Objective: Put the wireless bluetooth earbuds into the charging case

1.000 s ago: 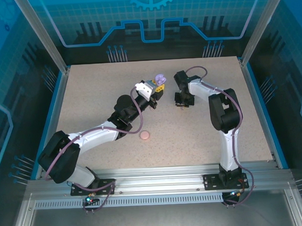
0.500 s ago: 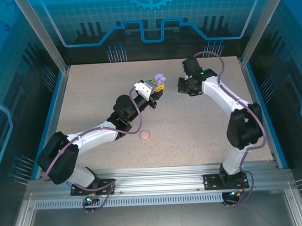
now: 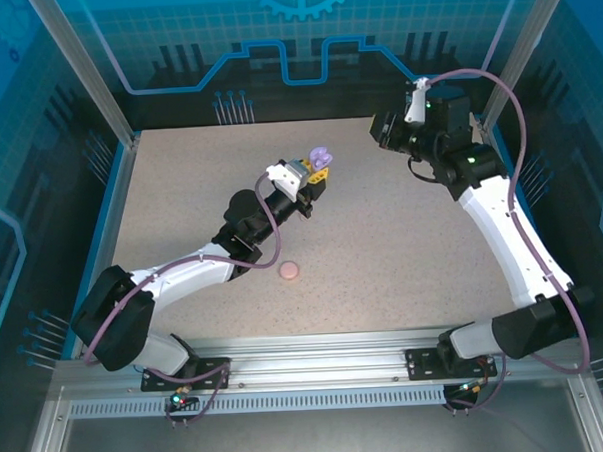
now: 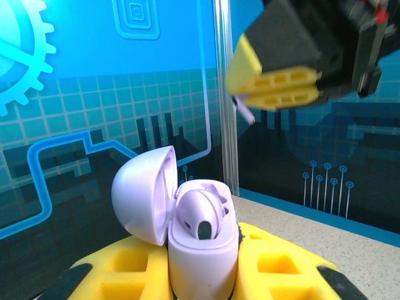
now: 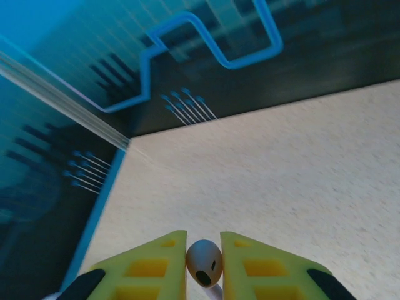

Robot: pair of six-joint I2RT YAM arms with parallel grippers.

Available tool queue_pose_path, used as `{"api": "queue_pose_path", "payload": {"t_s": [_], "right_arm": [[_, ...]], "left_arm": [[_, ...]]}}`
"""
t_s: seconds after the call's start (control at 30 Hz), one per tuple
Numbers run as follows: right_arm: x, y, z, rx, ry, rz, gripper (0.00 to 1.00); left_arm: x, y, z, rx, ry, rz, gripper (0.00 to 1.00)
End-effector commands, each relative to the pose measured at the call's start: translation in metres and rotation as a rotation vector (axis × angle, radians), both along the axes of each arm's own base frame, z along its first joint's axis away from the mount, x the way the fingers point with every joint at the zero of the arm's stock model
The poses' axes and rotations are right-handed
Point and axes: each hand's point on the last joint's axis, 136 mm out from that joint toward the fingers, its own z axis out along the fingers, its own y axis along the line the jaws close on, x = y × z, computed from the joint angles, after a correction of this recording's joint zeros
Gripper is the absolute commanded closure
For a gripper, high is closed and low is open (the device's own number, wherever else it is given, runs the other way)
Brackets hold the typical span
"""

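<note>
My left gripper [image 3: 317, 173] is shut on the open pale purple charging case [image 4: 201, 250] and holds it above the table. Its lid [image 4: 142, 195] is tipped back to the left. One purple earbud [image 4: 200, 215] sits in the case. My right gripper [image 3: 385, 130] hovers at the back right, apart from the case. It is shut on another pale purple earbud [image 5: 204, 262], pinched between its yellow fingers [image 5: 156, 265]. In the left wrist view that right gripper [image 4: 281, 87] hangs up and to the right of the case, and the earbud's stem [image 4: 245, 114] pokes out of it.
A small round pink case [image 3: 289, 271] lies closed on the speckled table [image 3: 383, 262], in front of the left forearm. Blue-lit walls and metal posts [image 3: 504, 52] close the table in at the back and sides.
The right arm has swung up from the table's middle to the back right corner, with the earbud in its fingers. The left arm and the case have stayed still.
</note>
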Motion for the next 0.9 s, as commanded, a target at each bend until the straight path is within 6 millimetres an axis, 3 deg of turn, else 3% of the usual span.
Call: {"api": "queue_pose_path", "payload": {"t_s": [0.0,0.23,0.47,0.87], "right_arm": [[-0.010,0.015,0.039,0.111,-0.111,0.095,0.81],[-0.027,0.046,0.059,0.201,-0.251,0.259,0.81],[-0.042,0.066,0.057,0.242,-0.313,0.348,0.81],[-0.062,0.071,0.049,0.283,-0.356,0.371,0.82]], "left_arm": [[-0.008,0.002,0.040,-0.074,-0.065,-0.035,1.00],[-0.011,-0.003,0.044,-0.081,-0.063,-0.067,1.00],[-0.010,-0.005,0.046,-0.086,-0.058,-0.074,1.00],[-0.006,-0.007,0.045,-0.096,-0.043,-0.076,1.00]]}}
